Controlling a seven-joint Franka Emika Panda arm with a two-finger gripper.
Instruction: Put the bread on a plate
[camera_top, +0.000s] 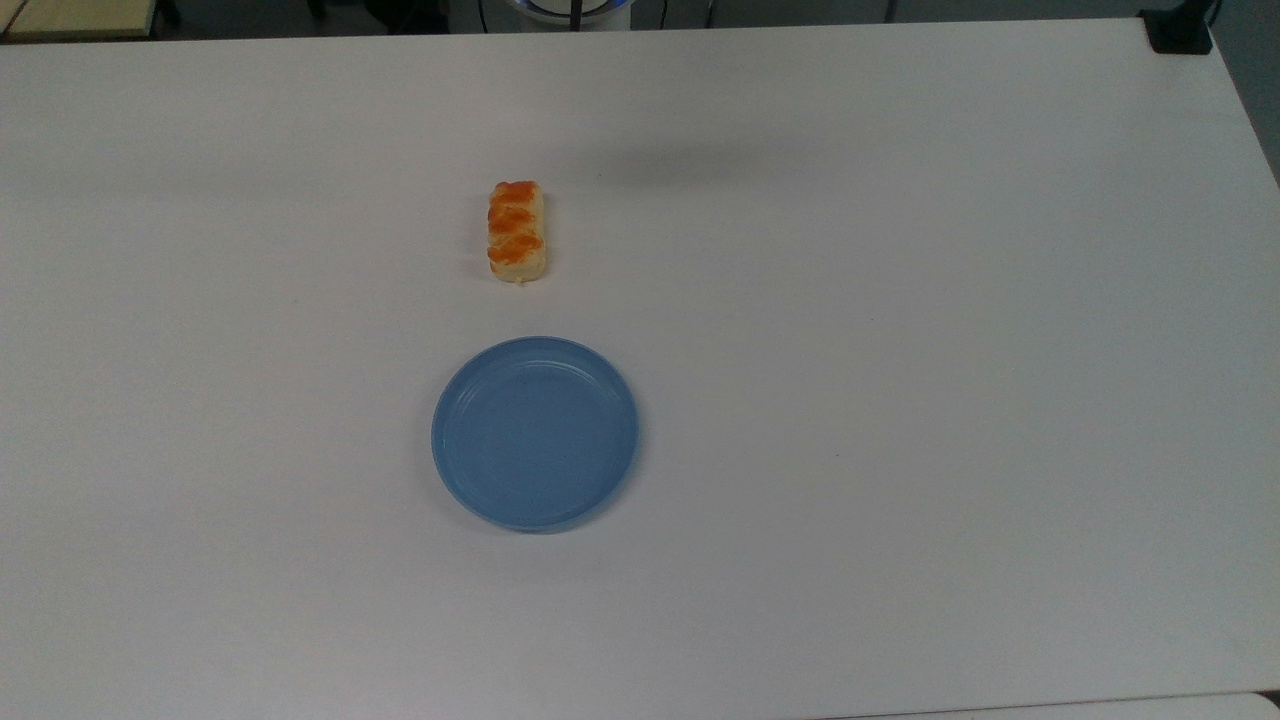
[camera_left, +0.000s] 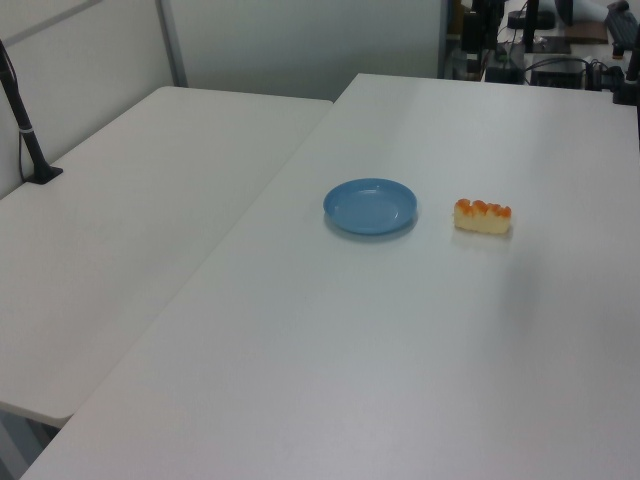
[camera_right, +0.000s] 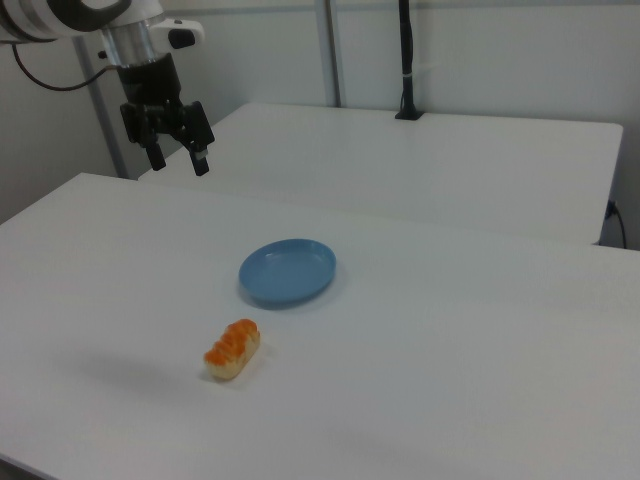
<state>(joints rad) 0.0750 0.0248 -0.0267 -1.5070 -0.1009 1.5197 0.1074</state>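
Note:
The bread (camera_top: 517, 231) is a pale-yellow loaf with orange glazed bumps, lying on the white table (camera_top: 900, 300) a short way above the plate in the top view. It also appears as the bread (camera_left: 483, 216) and the bread (camera_right: 232, 350). The round blue plate (camera_top: 535, 432) lies with nothing on it, seen too as the plate (camera_left: 370, 207) and the plate (camera_right: 287, 271). In the right view my gripper (camera_right: 179, 162) hangs high in the upper left, well above the table and far from both. Its two black fingers are spread, with nothing between them.
A second white table (camera_left: 130, 230) adjoins on the left view's left, with a black pole (camera_left: 25, 130) clamped to it. Another black pole (camera_right: 405, 60) stands at the back in the right view. Cables and equipment (camera_left: 540, 55) sit beyond the table's far end.

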